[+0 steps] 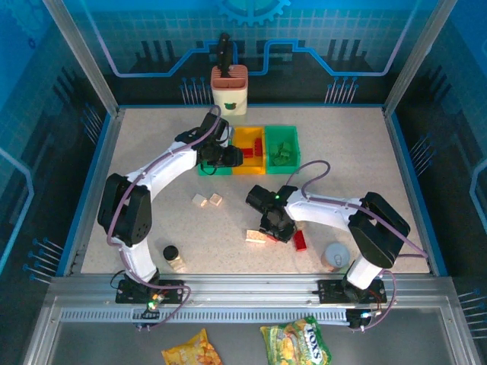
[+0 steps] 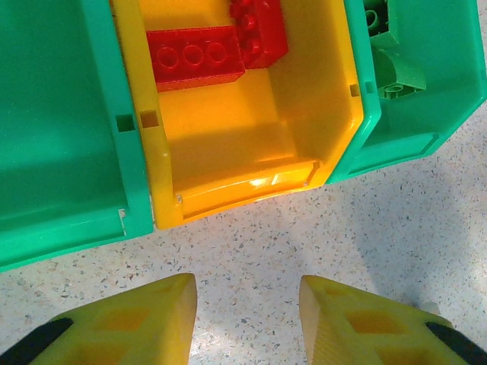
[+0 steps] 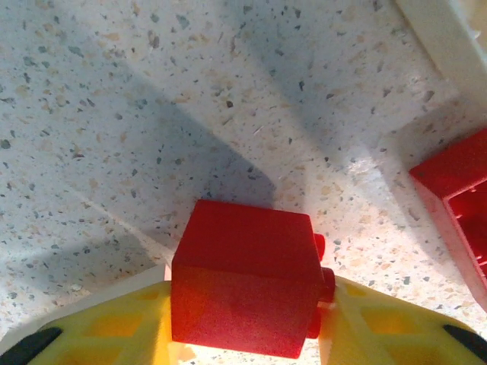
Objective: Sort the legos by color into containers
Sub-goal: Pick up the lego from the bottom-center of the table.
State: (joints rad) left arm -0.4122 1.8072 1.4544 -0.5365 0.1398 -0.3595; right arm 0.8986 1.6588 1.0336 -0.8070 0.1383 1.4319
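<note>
Above tabletop [image 3: 152, 114], right jaws pinching red lego [image 3: 247, 281]

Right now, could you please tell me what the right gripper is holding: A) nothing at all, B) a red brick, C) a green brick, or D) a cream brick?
B: the right wrist view shows a red brick clamped in the right gripper, just above the speckled table.
</note>
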